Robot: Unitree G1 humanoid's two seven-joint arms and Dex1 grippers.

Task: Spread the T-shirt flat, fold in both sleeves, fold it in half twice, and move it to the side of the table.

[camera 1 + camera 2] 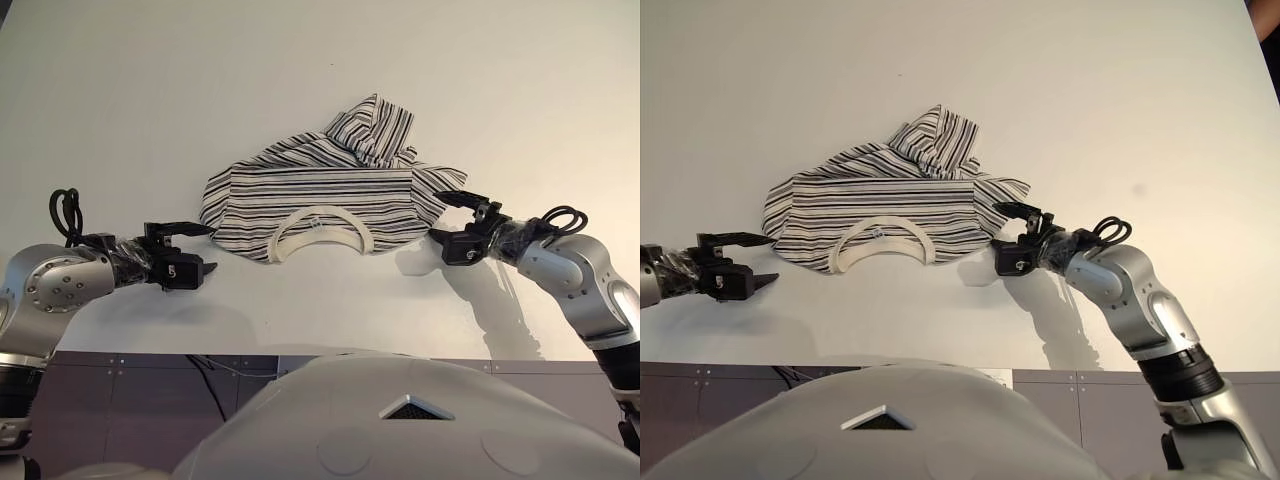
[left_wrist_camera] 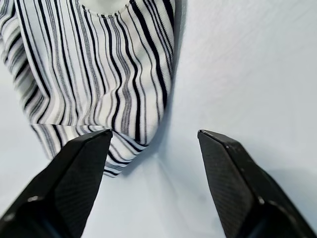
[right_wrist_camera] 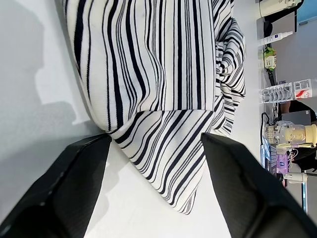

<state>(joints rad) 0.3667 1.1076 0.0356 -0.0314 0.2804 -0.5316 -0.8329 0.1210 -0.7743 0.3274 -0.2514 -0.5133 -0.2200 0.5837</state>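
Observation:
A black-and-white striped T-shirt (image 1: 320,195) with a cream collar (image 1: 322,232) lies crumpled on the white table (image 1: 150,100), its far part bunched into a hump (image 1: 372,128). My left gripper (image 1: 198,249) is open just off the shirt's left corner, near the table's front; in the left wrist view its fingers (image 2: 74,173) straddle the striped corner (image 2: 124,148). My right gripper (image 1: 447,217) is open at the shirt's right edge. The right wrist view shows its fingers (image 3: 69,178) on either side of the striped sleeve edge (image 3: 163,148). Neither holds cloth.
The table's front edge (image 1: 300,352) runs just below both arms. Bare white surface lies to the left, right and far side of the shirt. Bottles stand along the table's far edge in the right wrist view.

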